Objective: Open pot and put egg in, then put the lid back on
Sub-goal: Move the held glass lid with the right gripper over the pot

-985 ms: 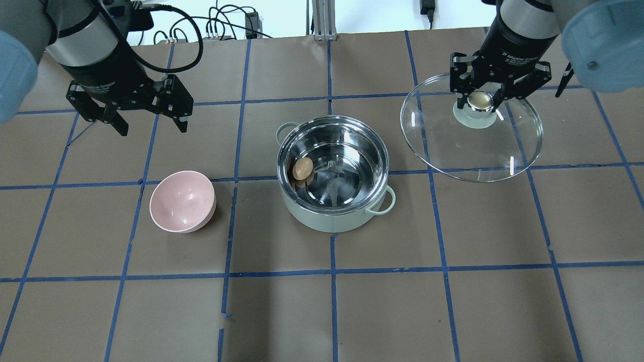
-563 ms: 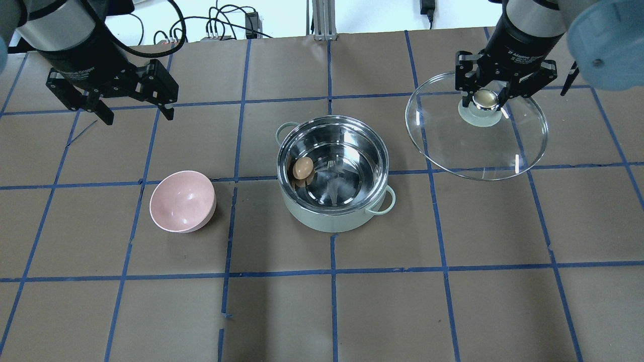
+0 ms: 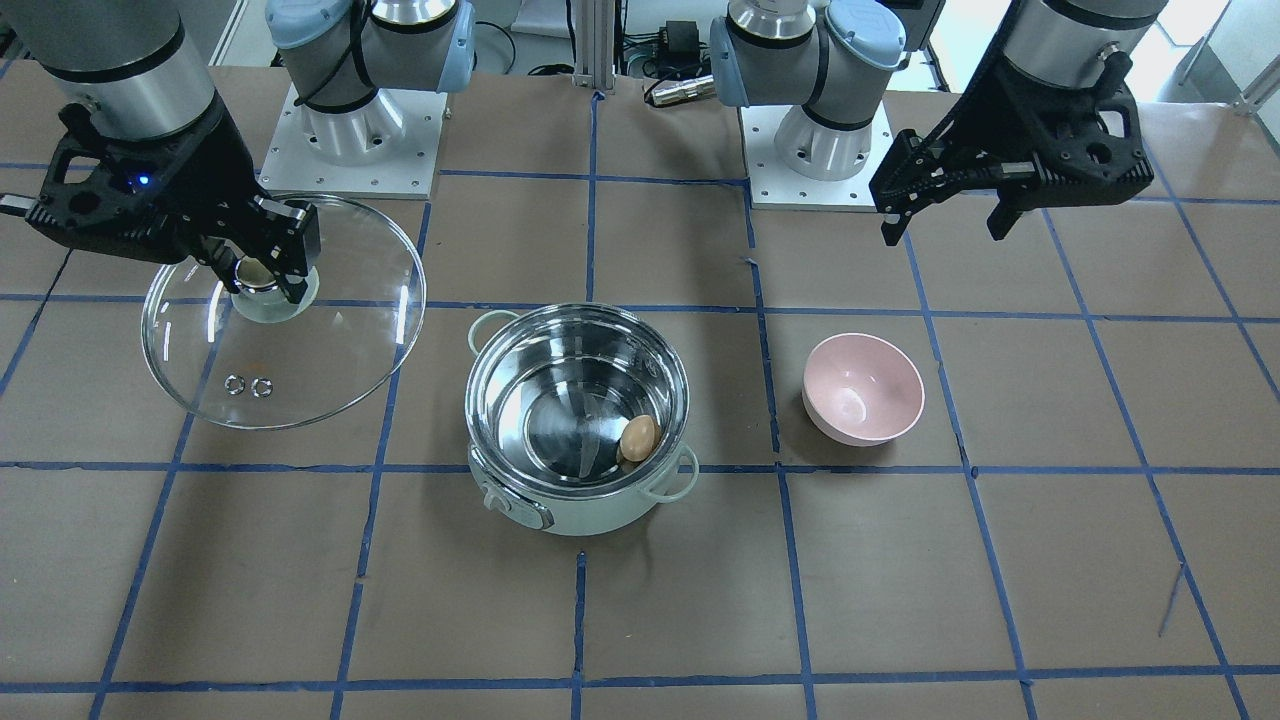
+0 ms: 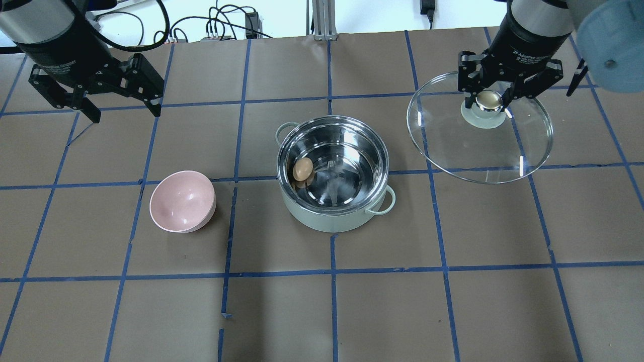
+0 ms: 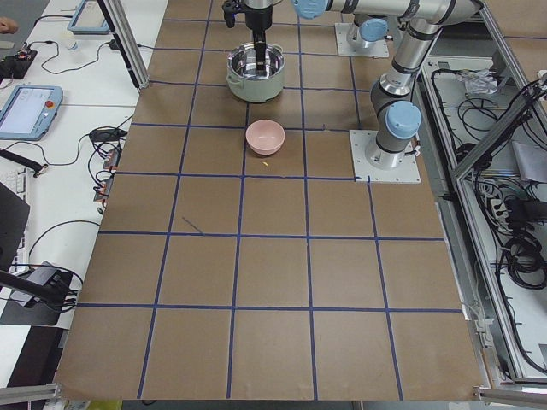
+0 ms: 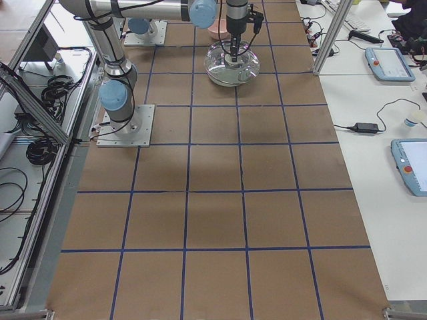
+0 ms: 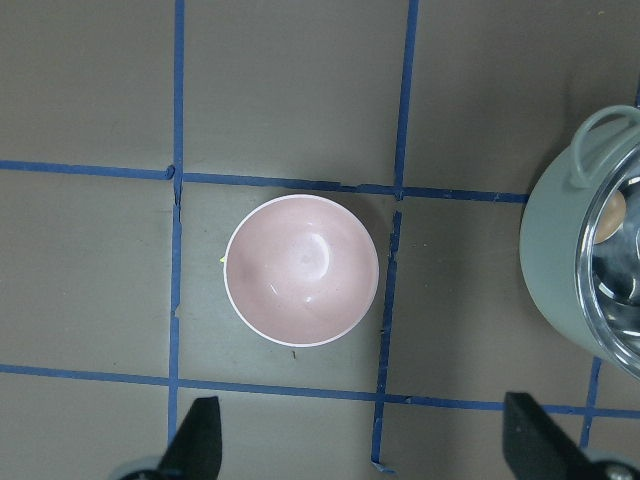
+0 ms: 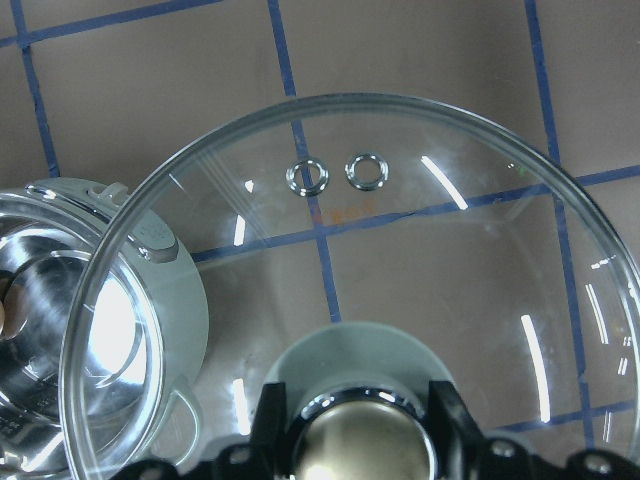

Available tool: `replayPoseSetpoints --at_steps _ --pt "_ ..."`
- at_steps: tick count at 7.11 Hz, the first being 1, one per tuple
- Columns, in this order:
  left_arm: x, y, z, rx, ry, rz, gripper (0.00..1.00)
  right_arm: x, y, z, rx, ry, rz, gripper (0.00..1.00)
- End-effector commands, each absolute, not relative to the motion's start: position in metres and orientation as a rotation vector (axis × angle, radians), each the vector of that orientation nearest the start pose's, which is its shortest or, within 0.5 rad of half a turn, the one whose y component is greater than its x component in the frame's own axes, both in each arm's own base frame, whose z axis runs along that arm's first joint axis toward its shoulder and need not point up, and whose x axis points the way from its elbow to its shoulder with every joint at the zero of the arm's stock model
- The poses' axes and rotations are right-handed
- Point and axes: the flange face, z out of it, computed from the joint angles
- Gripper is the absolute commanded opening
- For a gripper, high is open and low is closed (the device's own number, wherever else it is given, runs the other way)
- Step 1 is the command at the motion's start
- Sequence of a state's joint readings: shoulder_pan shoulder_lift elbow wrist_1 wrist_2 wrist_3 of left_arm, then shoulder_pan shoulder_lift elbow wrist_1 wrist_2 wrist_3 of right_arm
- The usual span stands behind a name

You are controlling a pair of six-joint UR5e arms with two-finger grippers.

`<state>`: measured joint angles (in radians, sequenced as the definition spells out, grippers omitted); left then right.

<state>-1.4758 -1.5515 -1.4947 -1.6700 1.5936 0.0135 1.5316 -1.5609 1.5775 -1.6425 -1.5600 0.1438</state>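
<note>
Black fingers of the right gripper (image 4: 487, 102) pinch the beige-gold knob (image 4: 488, 99) of the round clear glass lid (image 4: 478, 151), which is held tilted well to the right of the pale mint-green, steel-lined pot (image 4: 329, 221). The left gripper (image 4: 126, 113) hangs spread and empty. The small tan egg (image 4: 302, 169) already lies inside (against the wall), so only the relidding is left.

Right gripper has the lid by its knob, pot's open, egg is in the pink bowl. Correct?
No: the egg lies inside the pot, and the pink bowl is empty, as the overhead view shows. The right gripper does hold the lid by its knob.
</note>
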Motion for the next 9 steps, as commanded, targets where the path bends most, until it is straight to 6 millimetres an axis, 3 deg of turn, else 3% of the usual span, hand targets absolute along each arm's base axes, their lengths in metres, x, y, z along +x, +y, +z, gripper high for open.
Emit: replayPoseSetpoints --at_steps 1,5,6,8,9 --pt "-0.085 -0.493 0.522 -0.131 3.118 0.016 1.0 0.12 -0.505 0.48 0.284 3.109 -0.065 0.23" --pt "-0.085 -0.492 0.52 -0.131 3.109 0.029 1.0 0.128 -0.501 0.48 0.277 3.106 -0.055 0.23" --pt "-0.086 -0.492 0.521 -0.131 3.113 0.026 1.0 0.147 -0.496 0.479 0.26 3.104 -0.063 0.23" --pt "-0.093 -0.485 0.524 -0.122 3.133 0.075 1.0 0.23 -0.481 0.465 0.3 3.101 -0.073 0.24" --pt "-0.093 -0.485 0.525 -0.122 3.133 0.073 1.0 0.268 -0.482 0.453 0.29 3.077 -0.134 0.24"
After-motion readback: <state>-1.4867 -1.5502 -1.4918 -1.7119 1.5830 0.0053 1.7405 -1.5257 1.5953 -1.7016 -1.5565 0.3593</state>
